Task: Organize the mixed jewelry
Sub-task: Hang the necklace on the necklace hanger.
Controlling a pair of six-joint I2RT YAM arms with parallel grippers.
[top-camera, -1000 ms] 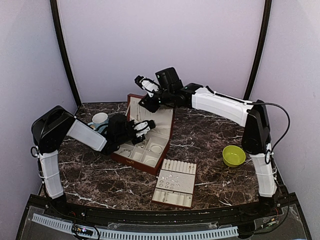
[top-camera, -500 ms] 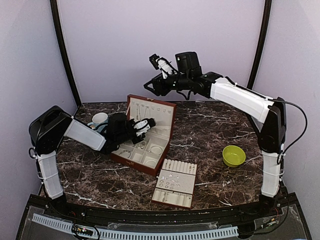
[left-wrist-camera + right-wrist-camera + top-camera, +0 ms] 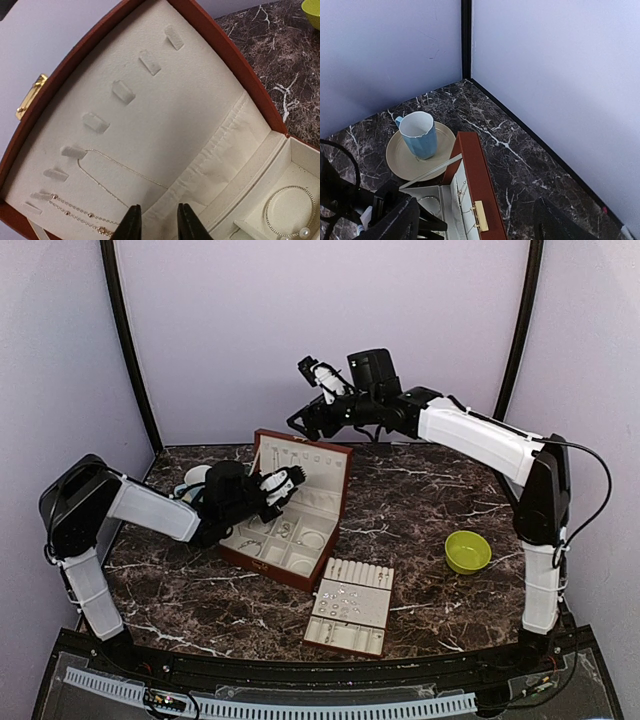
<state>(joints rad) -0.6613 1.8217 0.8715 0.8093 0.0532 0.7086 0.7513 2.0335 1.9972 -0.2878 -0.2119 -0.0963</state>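
The reddish-brown box (image 3: 335,508) stands open with its cream lid upright. In the left wrist view a thin silver chain (image 3: 120,167) and a beaded chain (image 3: 75,212) hang from tabs on the lid, and a hoop bracelet with pearls (image 3: 290,210) lies in a compartment. Small silvery pieces (image 3: 345,598) lie on the cream slotted tray (image 3: 372,638). My left gripper (image 3: 283,483) (image 3: 159,225) is open and empty just in front of the lid's lower lining. My right gripper (image 3: 308,400) (image 3: 475,222) is wide open and empty, high above the lid's top edge (image 3: 476,175).
A blue mug (image 3: 417,132) stands on a beige saucer (image 3: 402,167) left of the box, behind my left arm. A green bowl (image 3: 468,552) sits at the right. The box has a gold clasp (image 3: 481,216). Walls close off the back and sides.
My right gripper has lifted away from the lid and now hangs high above it. My left gripper has moved up a little and back to the left.
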